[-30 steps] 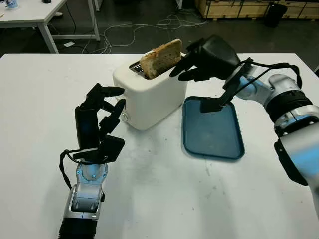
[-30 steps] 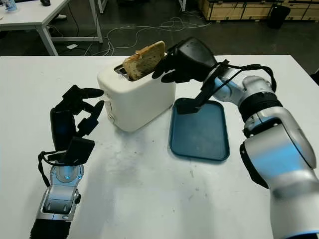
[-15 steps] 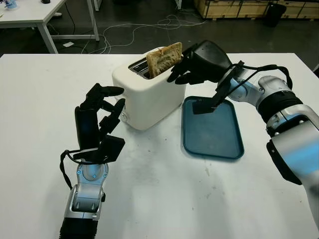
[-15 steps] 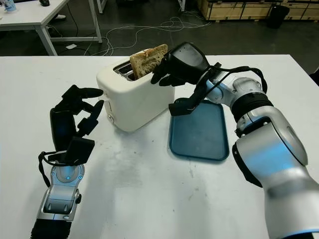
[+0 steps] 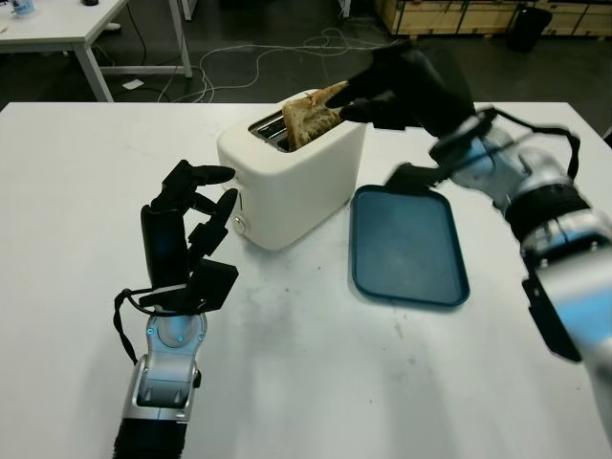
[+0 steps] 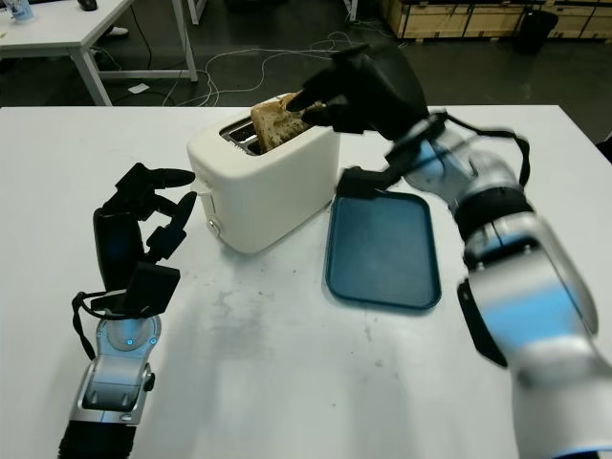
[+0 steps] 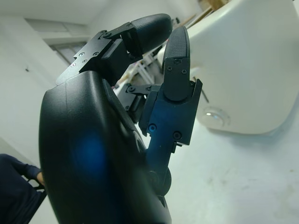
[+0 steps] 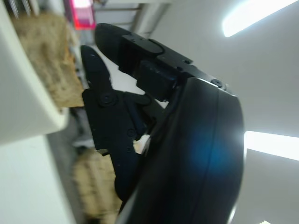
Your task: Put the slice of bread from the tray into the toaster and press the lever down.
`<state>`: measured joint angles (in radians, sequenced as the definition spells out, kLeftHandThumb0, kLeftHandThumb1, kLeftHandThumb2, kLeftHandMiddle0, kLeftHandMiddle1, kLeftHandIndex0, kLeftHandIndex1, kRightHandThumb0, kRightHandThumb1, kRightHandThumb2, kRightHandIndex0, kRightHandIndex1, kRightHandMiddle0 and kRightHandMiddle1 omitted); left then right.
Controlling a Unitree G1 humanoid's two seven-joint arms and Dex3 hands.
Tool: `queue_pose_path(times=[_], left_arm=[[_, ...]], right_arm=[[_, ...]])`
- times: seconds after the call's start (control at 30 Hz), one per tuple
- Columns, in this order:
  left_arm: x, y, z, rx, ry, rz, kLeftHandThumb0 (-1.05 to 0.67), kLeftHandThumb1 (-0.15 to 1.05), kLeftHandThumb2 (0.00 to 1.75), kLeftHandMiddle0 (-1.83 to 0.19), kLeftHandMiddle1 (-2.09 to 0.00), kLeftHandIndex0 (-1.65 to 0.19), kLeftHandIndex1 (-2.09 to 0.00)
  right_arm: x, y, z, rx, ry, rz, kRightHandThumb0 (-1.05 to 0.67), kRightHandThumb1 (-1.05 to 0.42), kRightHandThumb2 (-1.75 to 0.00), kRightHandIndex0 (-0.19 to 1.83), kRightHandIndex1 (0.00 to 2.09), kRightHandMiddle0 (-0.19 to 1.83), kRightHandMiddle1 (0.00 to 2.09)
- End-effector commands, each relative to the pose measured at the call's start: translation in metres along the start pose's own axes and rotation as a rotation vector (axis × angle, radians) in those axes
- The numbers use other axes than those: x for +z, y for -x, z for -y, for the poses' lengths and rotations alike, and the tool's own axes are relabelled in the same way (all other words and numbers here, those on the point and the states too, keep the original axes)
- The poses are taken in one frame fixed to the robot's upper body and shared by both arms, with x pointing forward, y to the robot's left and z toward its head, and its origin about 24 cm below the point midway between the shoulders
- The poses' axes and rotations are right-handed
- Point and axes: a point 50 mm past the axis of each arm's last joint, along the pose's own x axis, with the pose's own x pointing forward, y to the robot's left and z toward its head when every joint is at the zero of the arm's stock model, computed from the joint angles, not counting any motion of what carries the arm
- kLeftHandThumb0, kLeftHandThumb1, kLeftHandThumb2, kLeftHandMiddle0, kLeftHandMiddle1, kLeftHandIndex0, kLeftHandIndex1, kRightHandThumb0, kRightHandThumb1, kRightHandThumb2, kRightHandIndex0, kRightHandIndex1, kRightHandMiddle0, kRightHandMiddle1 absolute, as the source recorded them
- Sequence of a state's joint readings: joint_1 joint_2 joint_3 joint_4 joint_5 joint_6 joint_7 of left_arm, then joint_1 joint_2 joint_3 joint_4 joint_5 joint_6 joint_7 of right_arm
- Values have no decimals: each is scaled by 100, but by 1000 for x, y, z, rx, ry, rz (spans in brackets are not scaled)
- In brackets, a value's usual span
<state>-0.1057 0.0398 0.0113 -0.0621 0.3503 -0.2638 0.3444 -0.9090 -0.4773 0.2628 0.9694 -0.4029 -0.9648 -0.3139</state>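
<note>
Left eye view: bread [image 5: 308, 117] sits partly in the toaster [image 5: 287, 177] slot, leaning, right hand [image 5: 402, 84] moving up off its top. Left hand [image 5: 186, 225], nearly closed, waits beside the lever side.

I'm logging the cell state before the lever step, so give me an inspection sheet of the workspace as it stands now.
Surface: white table, faint smudges in front of the toaster.
Job's things: white toaster at table centre; bread slice partly down in a slot, top sticking out and tilted; blue tray beside the toaster, nothing on it.
Clutter: nothing seen on the table.
Robot hands: right robot hand above the toaster, fingertips at the bread's top edge, not gripping it; left robot hand nearly closed, raised next to the toaster's front end.
Cables: black cable along the right arm; loose cables on the floor behind.
Surroundings: another white table and wooden crates behind.
</note>
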Motion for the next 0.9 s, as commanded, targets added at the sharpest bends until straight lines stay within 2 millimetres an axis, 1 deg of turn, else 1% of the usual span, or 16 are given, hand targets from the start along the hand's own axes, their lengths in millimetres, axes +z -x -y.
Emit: queue_pose_path(times=[0.0,0.1,0.2,0.23,0.3,0.37,0.4,0.43,0.47,0.5,0.53,0.6,0.67,0.7,0.8,0.87], left_arm=[[-1,0,-5,-2,-26,8,-42,92,27,-66,-159,-65,-95],[-2,-3,-9,-5,-39,7,-43,92,25,-66,-160,-66,-93],[-1,-5,-12,-7,-59,14,-43,92,23,-66,-158,-67,-91],[-2,-6,-13,-8,-71,17,-43,92,23,-67,-157,-67,-90],[-2,-7,-15,-13,-85,17,-43,92,22,-68,-156,-68,-88],[-3,-9,-17,-18,-93,17,-43,92,22,-69,-155,-69,-86],[-3,-9,-18,-19,-101,17,-43,92,22,-69,-154,-70,-86],[-3,-10,-18,-23,-111,18,-44,92,21,-70,-153,-71,-85],[-3,-10,-19,-29,-120,17,-44,92,21,-70,-152,-71,-84],[-3,-11,-20,-33,-120,17,-44,92,21,-70,-152,-71,-84],[-4,-12,-20,-37,-124,16,-43,92,21,-71,-152,-71,-83],[-4,-13,-21,-43,-144,17,-43,92,21,-72,-153,-72,-82],[-5,-13,-23,-47,-168,19,-43,92,20,-73,-153,-73,-81],[-5,-14,-23,-53,-183,20,-43,92,19,-73,-153,-73,-81],[-6,-16,-24,-67,-225,27,-43,92,20,-74,-154,-74,-78],[-5,-19,-25,-80,-250,39,-42,92,19,-73,-154,-74,-77]], right_arm=[[3,23,1,-66,-92,-13,-33,-89,-1,82,120,121,2],[10,56,-4,-107,-169,-71,-33,-92,-7,75,130,119,1],[17,86,-11,-125,-204,-165,-36,-92,-10,74,127,119,1],[19,94,-14,-131,-213,-195,-37,-92,-11,74,129,119,2],[25,109,-20,-150,-252,-250,-39,-92,-11,70,143,120,4],[31,121,-26,-184,-288,-303,-38,-92,-10,67,151,122,7],[34,125,-28,-203,-296,-324,-38,-92,-10,66,154,120,13],[38,129,-31,-225,-301,-341,-37,-92,-11,65,156,99,58],[41,133,-34,-244,-309,-351,-36,-92,-12,65,156,82,92],[44,137,-38,-259,-318,-358,-34,-92,-12,66,156,73,110],[46,139,-41,-269,-327,-365,-33,-92,-16,68,158,68,122],[49,143,-46,-278,-337,-385,-34,-92,-20,70,160,68,122],[49,144,-49,-303,-338,-401,-37,-92,-26,75,166,75,106],[50,143,-49,-323,-337,-408,-37,-92,-29,77,168,77,102],[50,140,-49,-365,-335,-436,-36,-92,-37,82,174,74,124],[49,137,-48,-382,-343,-451,-35,-92,-44,87,174,64,151]])
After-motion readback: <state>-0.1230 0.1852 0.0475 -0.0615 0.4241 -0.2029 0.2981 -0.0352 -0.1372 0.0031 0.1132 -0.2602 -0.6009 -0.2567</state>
